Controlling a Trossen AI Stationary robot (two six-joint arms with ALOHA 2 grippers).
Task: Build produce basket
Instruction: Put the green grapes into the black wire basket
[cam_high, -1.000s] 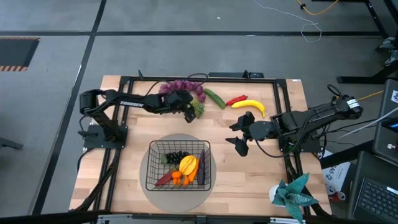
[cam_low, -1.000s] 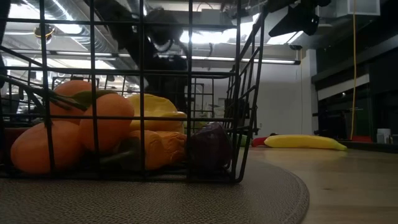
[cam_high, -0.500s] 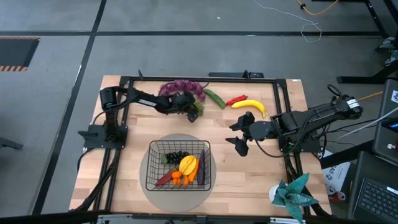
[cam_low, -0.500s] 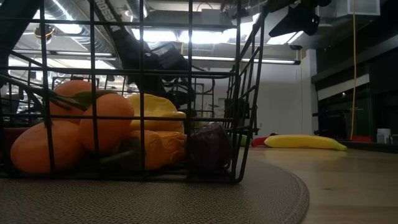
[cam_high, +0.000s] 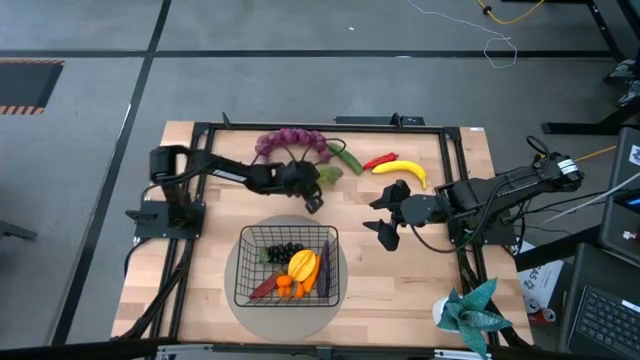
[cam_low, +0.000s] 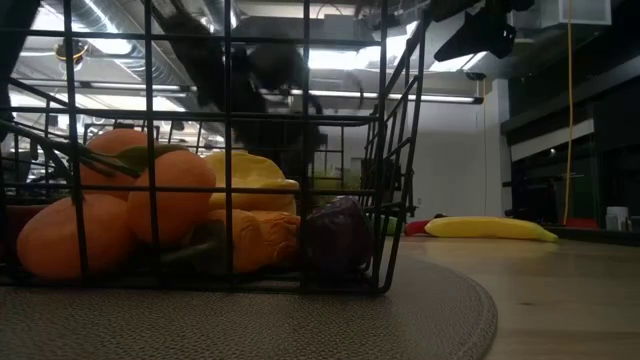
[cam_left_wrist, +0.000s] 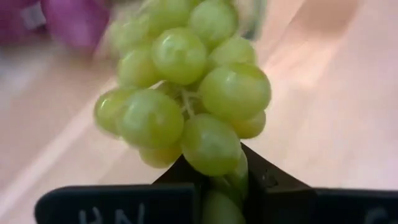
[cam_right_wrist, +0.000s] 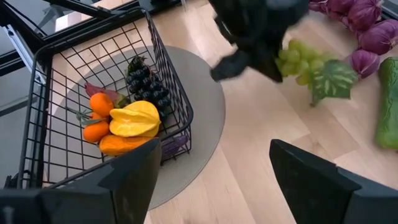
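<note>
Centrally, at lower middle of the high view, the basket (cam_high: 287, 266) sits on a round grey mat (cam_high: 236, 296) and holds dark grapes (cam_high: 286, 251), yellow, orange and red pieces. Above it, the left gripper (cam_high: 316, 181) is clamped on the green grapes (cam_high: 328, 172), below the purple onions (cam_high: 290, 139). Rightward lie the cucumber (cam_high: 347, 157), chili (cam_high: 379, 159) and banana (cam_high: 401, 170). At right, the right gripper (cam_high: 388, 212) hangs spread wide.

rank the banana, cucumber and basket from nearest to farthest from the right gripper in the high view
From the right gripper, open at the table's right side:
1. The banana, just beyond it toward the far edge.
2. The cucumber, farther left along the far edge.
3. The basket, on the round mat toward the near edge. It ranks close to the cucumber.
</note>
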